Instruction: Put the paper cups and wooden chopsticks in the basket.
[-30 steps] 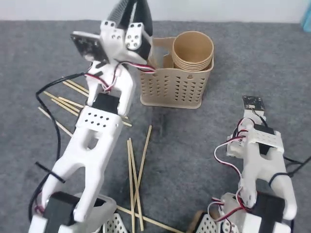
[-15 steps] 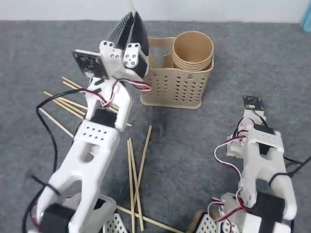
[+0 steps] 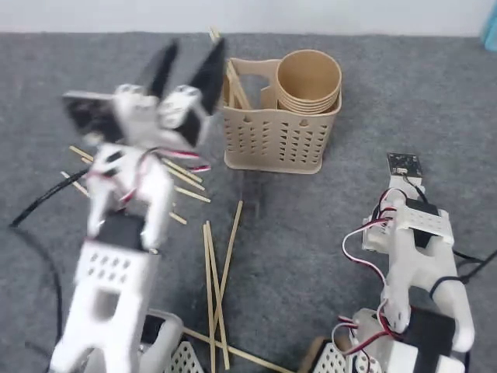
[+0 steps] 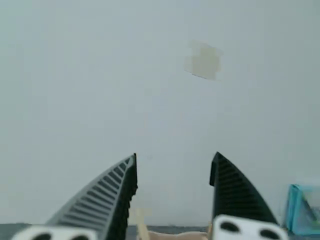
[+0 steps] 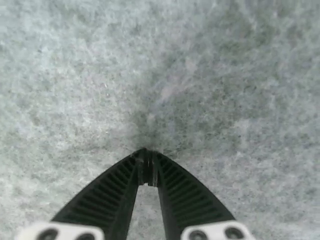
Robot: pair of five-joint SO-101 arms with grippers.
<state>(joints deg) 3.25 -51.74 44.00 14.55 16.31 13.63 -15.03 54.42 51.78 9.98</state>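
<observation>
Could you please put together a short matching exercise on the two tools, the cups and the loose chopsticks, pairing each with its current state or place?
Things:
1. left tool
2. right tool
3. paper cups
4. loose chopsticks

States or places:
A. stacked in the basket
B. open, raised in the air
C. lying flat on the grey carpet
D. shut, tips down close over the carpet

Pairs: 1-B, 2-D, 3-A, 4-C

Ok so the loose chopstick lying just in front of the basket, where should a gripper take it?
Take the chopstick on its upper half, toward the basket, coming straight down with the jaws across its length. It lies flat on the carpet, and its lower end runs against the other chopsticks, while the upper half lies clear.
</observation>
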